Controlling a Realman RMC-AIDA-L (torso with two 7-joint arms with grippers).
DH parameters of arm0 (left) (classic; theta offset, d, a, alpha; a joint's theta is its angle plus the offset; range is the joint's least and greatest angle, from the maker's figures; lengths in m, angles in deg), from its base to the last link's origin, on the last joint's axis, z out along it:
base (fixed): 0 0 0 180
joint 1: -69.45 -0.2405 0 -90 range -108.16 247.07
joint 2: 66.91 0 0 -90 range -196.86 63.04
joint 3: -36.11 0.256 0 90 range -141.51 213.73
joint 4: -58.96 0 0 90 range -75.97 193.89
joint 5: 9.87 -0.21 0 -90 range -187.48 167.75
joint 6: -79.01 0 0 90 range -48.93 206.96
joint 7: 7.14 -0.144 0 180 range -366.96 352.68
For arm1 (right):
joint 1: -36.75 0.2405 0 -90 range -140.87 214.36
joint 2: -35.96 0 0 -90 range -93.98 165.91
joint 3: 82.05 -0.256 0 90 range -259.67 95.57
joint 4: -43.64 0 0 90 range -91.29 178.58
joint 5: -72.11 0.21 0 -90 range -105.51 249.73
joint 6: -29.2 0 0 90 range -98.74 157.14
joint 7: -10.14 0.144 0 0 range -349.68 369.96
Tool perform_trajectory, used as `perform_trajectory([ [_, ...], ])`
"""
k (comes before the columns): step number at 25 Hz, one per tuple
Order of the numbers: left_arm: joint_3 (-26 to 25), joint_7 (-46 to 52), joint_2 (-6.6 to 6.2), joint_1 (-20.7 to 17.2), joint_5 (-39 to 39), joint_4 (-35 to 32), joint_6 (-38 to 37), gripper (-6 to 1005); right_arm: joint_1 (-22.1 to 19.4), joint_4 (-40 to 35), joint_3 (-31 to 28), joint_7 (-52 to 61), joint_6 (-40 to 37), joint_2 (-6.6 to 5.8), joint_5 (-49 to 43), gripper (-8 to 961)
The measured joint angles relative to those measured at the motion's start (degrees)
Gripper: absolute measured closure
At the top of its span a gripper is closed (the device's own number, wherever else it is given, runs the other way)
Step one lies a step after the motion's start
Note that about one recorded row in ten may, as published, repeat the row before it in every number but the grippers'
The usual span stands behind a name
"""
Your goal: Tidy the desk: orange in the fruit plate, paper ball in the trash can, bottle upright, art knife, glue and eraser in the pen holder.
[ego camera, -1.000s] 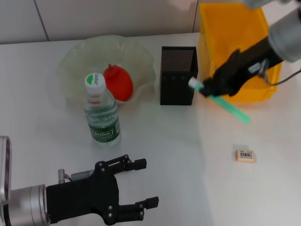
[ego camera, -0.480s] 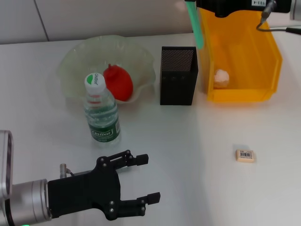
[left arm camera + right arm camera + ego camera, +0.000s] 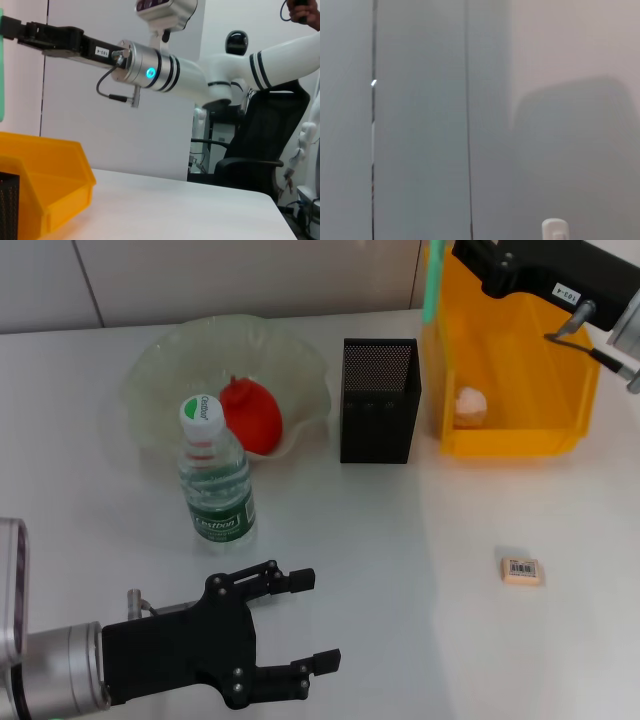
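My right gripper [image 3: 462, 252] is shut on a long green art knife [image 3: 432, 285], held upright high behind the black mesh pen holder [image 3: 378, 400]. The knife also shows in the left wrist view [image 3: 2, 75]. The red-orange fruit [image 3: 251, 415] lies in the clear fruit plate [image 3: 160, 370]. The bottle [image 3: 215, 475] stands upright in front of the plate. The paper ball [image 3: 470, 405] lies in the yellow trash bin [image 3: 510, 445]. The eraser [image 3: 521, 569] lies on the table at the right. My left gripper [image 3: 318, 620] is open and empty near the front left. The glue is out of view.
The pen holder stands between the fruit plate and the yellow bin [image 3: 45, 190], close to the bin's wall. The right wrist view shows a wall and the knife's white end. An office chair [image 3: 260, 150] stands beyond the table's right side.
My right gripper lifted the art knife from low in front of the bin to high behind the pen holder, turning it upright, then shifted slightly right. The left arm barely moved.
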Motion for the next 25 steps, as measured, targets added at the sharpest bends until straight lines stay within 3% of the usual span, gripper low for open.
perform_trajectory([
  [3,0.2,0.0,0.11,0.0,0.0,0.0,0.2,185,1.9,7.8,-0.9,-3.1,-1.6,0.00,5.0,780],
  [10,0.2,-0.3,0.18,-0.5,0.0,0.0,-0.2,185,2.2,11.3,-1.0,-3.6,-2.1,0.06,7.7,780],
  [18,0.2,-0.6,0.17,-0.9,0.0,0.0,-0.2,185,3.9,16.5,-0.2,-11.7,-0.9,0.40,7.6,781],
  [25,-0.3,-0.7,0.14,-0.9,0.0,0.0,-0.4,186,3.7,16.8,0.4,-15.9,-1.3,0.52,7.6,780],
])
